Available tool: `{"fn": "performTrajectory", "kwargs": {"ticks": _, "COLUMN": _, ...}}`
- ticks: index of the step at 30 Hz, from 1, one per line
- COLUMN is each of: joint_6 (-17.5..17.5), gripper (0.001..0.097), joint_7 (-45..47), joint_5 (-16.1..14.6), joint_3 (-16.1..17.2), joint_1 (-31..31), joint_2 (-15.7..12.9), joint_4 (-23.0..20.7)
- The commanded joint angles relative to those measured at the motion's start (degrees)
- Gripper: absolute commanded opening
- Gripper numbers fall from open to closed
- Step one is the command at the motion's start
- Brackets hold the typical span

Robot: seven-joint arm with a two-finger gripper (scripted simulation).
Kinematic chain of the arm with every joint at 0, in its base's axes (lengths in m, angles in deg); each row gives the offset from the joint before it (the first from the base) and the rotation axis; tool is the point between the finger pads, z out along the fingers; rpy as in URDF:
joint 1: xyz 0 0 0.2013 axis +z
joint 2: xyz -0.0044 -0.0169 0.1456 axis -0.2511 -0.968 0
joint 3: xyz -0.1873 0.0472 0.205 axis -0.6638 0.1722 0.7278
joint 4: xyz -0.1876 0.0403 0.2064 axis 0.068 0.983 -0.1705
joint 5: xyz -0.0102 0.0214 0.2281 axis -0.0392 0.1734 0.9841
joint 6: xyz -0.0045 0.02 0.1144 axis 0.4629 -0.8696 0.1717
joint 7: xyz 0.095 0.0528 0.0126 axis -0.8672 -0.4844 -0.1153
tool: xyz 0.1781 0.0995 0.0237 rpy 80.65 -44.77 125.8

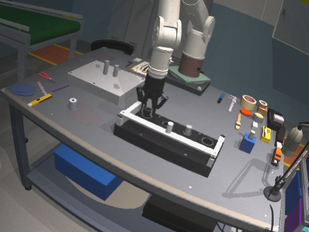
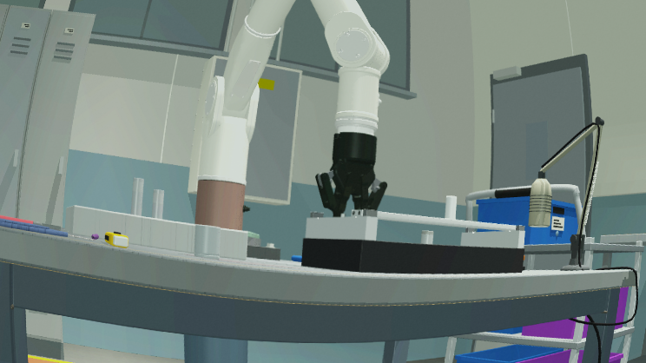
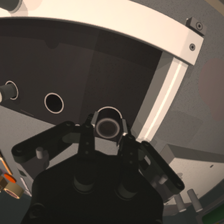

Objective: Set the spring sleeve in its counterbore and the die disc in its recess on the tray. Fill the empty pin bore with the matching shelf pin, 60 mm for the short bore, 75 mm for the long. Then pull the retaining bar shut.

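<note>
My gripper (image 1: pixel 148 111) (image 3: pixel 107 128) stands low over the left end of the black tray (image 1: pixel 169 139). A grey spring sleeve (image 3: pixel 106 128) is held upright in its closed fingers, right over the ringed counterbore (image 3: pixel 109 111). To the right along the tray are an empty pin bore (image 3: pixel 54 102), one standing pin (image 1: pixel 169 127) (image 1: pixel 188 129) and a round recess (image 1: pixel 207 141). The white retaining bar (image 1: pixel 161 128) frames the tray's near side. A small grey cylinder (image 1: pixel 73 104) stands on the table to the left. Two shelf pins (image 1: pixel 106 67) (image 1: pixel 116 70) stand on the white block (image 1: pixel 105 80).
A blue box (image 1: pixel 247 142) sits right of the tray among tape rolls (image 1: pixel 248 102) and small tools. A lamp (image 1: pixel 291 141) on a stand rises at the table's right edge. Hand tools (image 1: pixel 40 99) lie at the far left.
</note>
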Motion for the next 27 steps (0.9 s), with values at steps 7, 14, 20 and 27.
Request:
{"fn": "performTrajectory", "kwargs": {"ticks": 7, "joint_6": 0.04, "gripper": 0.0080, "joint_7": 0.00, "joint_5": -0.01, "joint_3": 0.02, "joint_1": 0.00, "joint_2": 0.06, "joint_4": -0.08}}
{"fn": "performTrajectory", "kwargs": {"ticks": 14, "joint_6": 0.04, "gripper": 0.0215, "joint_7": 0.00, "joint_5": -0.01, "joint_3": 0.02, "joint_1": 0.00, "joint_2": 0.06, "joint_4": -0.08}}
{"fn": "performTrajectory", "kwargs": {"ticks": 20, "joint_6": 0.04, "gripper": 0.0335, "joint_7": 0.00, "joint_5": -0.01, "joint_3": 0.02, "joint_1": 0.00, "joint_2": 0.06, "joint_4": -0.08}}
{"fn": "performTrajectory", "kwargs": {"ticks": 27, "joint_6": 0.04, "gripper": 0.0475, "joint_7": 0.00, "joint_5": -0.01, "joint_3": 0.02, "joint_1": 0.00, "joint_2": 0.06, "joint_4": -0.08}}
